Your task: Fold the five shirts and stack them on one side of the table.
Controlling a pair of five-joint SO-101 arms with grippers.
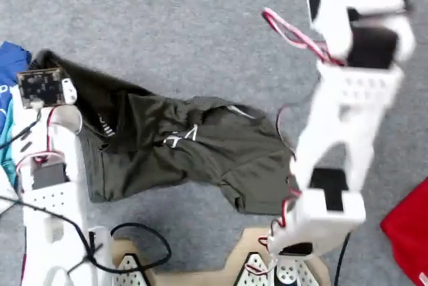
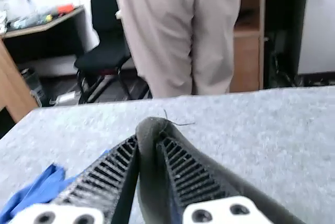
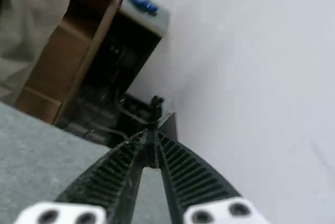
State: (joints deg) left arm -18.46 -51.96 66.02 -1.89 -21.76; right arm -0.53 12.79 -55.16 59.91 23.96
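Note:
A dark olive shirt (image 1: pixel 200 146) lies crumpled across the middle of the grey table (image 1: pixel 167 25). Its left end is drawn up to my left arm (image 1: pixel 47 166) at the table's left side. In the left wrist view my left gripper (image 2: pixel 151 137) is shut on a fold of this dark shirt (image 2: pixel 152 182), which bulges up between the ribbed fingers (image 2: pixel 112 169). My right arm (image 1: pixel 348 92) stands raised high over the table's right side. Its gripper (image 3: pixel 150 143) is shut with nothing in it, pointing out over the table's edge towards the room.
A blue shirt (image 1: pixel 8 79) lies at the left edge of the table, also seen beside the left fingers as blue cloth (image 2: pixel 34 195). A red shirt (image 1: pixel 411 229) lies at the lower right edge. A person stands beyond the far edge, touching nothing.

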